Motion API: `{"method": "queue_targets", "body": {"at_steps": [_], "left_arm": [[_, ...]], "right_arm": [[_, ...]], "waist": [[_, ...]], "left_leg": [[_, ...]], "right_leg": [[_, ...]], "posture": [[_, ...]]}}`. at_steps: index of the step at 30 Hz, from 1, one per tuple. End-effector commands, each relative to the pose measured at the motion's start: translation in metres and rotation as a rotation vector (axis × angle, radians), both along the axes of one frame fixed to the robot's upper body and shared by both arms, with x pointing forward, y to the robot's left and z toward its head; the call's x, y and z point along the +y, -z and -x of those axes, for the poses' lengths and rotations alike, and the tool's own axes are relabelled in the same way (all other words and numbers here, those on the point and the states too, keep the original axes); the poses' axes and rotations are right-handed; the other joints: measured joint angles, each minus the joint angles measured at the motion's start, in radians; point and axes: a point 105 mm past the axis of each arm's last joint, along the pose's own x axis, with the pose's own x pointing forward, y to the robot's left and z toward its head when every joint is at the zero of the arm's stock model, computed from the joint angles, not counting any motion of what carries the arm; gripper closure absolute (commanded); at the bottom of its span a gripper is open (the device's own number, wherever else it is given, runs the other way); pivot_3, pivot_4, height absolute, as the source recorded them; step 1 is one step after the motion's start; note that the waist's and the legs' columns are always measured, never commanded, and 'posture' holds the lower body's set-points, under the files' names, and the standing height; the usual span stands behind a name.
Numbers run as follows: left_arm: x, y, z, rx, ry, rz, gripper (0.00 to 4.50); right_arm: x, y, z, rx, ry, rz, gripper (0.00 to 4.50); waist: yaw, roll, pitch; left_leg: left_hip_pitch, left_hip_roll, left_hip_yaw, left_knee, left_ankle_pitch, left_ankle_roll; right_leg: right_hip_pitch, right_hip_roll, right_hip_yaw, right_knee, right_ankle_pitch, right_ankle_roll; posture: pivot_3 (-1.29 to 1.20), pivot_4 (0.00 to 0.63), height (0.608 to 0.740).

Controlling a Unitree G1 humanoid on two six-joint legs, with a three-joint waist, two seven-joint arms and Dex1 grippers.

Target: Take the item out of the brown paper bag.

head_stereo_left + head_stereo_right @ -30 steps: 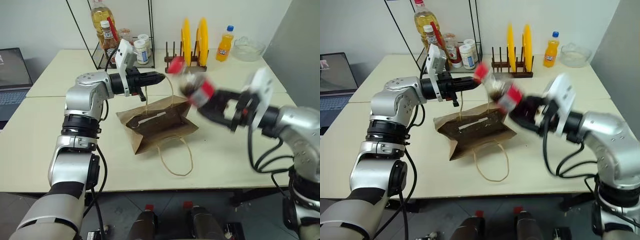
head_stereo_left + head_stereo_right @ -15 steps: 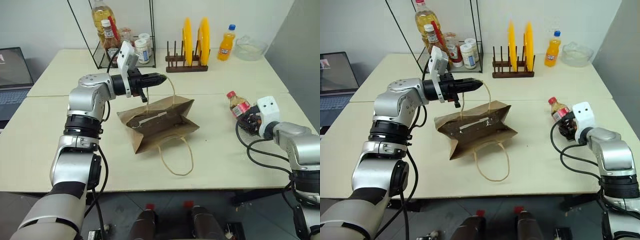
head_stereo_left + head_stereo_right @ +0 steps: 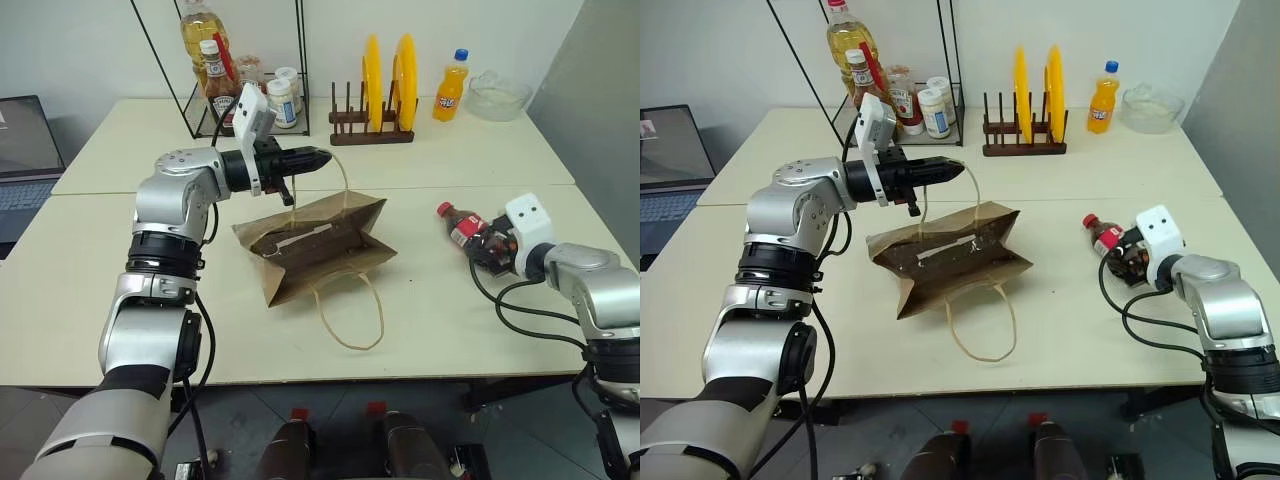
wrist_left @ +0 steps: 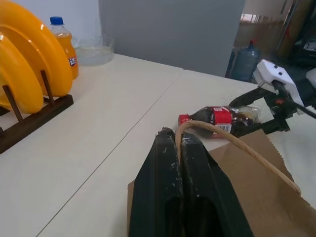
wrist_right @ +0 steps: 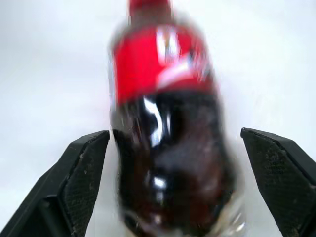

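Observation:
The brown paper bag (image 3: 320, 245) lies creased on the table's middle, its mouth propped open. My left gripper (image 3: 318, 157) is shut on one tan cord handle (image 3: 345, 175) and holds it up above the bag; the other handle (image 3: 350, 315) lies looped on the table. The item (image 3: 462, 226), a small dark bottle with a red label and red cap, lies on its side on the table right of the bag. My right gripper (image 5: 174, 134) is open around its lower half, both fingers standing clear of its sides.
Along the back stand a wire rack (image 3: 235, 70) with bottles and jars, yellow plates in a wooden rack (image 3: 385, 85), an orange drink bottle (image 3: 451, 87) and a glass bowl (image 3: 498, 97). A laptop (image 3: 25, 160) sits far left.
My right arm swung from above the bag down to the right with the item, laid it on the table, and its fingers opened. The left gripper kept still on the handle.

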Motion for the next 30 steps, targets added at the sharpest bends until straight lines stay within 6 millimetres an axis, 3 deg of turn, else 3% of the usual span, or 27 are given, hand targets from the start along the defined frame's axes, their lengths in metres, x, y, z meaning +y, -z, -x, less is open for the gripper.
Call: {"method": "queue_targets", "body": {"at_steps": [1, 7, 11, 14, 18, 22, 26, 30], "left_arm": [[0.015, -0.022, 0.004, -0.057, -0.03, 0.026, 4.07], [0.031, -0.026, 0.013, -0.037, -0.039, 0.033, 2.31], [0.047, -0.027, 0.013, -0.045, -0.116, 0.034, 1.06], [0.076, -0.02, 0.01, -0.048, -0.251, 0.034, 0.11], [0.098, -0.008, 0.009, -0.06, -0.382, 0.013, 0.05], [0.107, -0.004, 0.01, -0.073, -0.456, 0.015, 0.05], [0.117, -0.001, 0.017, -0.068, -0.495, 0.019, 0.05], [0.146, 0.021, 0.035, -0.041, -0.639, 0.026, 0.05]], "right_arm": [[0.023, -0.048, 0.01, -0.236, -0.06, -0.044, 0.0], [0.059, -0.026, 0.025, -0.235, -0.125, -0.155, 0.0], [0.064, -0.014, 0.026, -0.233, -0.122, -0.176, 0.0], [0.062, -0.01, 0.024, -0.241, -0.116, -0.184, 0.0], [0.062, -0.008, 0.019, -0.26, -0.119, -0.183, 0.0], [0.068, -0.007, 0.016, -0.271, -0.14, -0.187, 0.0], [0.072, -0.004, 0.015, -0.271, -0.155, -0.187, 0.0], [0.071, 0.0, 0.018, -0.272, -0.157, -0.192, 0.0]], "waist": [[-0.002, 0.0, 0.0], [0.002, 0.0, 0.0], [0.002, 0.0, 0.0], [0.002, 0.0, 0.0], [0.0, 0.0, 0.0], [0.003, 0.0, 0.0], [0.003, 0.0, 0.0], [-0.002, 0.001, -0.001]], "left_leg": [[0.0, 0.001, 0.0, 0.0, 0.0, 0.0], [0.0, 0.0, -0.001, 0.0, 0.0, -0.001], [0.001, 0.0, -0.001, 0.0, 0.001, -0.001], [0.001, 0.0, -0.001, 0.0, 0.001, -0.001], [0.003, 0.001, 0.0, -0.001, 0.0, 0.0], [0.003, 0.0, 0.0, 0.0, 0.0, 0.0], [0.003, 0.001, 0.0, 0.0, 0.0, 0.0], [0.004, 0.001, 0.001, -0.001, 0.0, 0.0]], "right_leg": [[0.0, 0.0, 0.0, 0.0, 0.0, 0.0], [0.0, 0.0, 0.0, 0.0, 0.0, 0.0], [0.0, 0.0, 0.0, 0.0, 0.0, 0.0], [0.001, 0.0, 0.0, 0.0, 0.0, 0.0], [0.001, 0.0, 0.001, 0.001, 0.0, 0.0], [0.001, 0.0, 0.001, 0.0, 0.0, 0.0], [0.001, 0.0, 0.001, 0.0, 0.0, 0.0], [0.001, 0.0, 0.002, 0.0, 0.0, 0.0]], "posture": [[0.0, 0.15, 0.74], [0.0, 0.15, 0.74], [0.0, 0.15, 0.74], [0.0, 0.15, 0.74], [0.0, 0.15, 0.74], [0.0, 0.15, 0.74], [0.0, 0.15, 0.74], [0.0, 0.15, 0.74]]}}
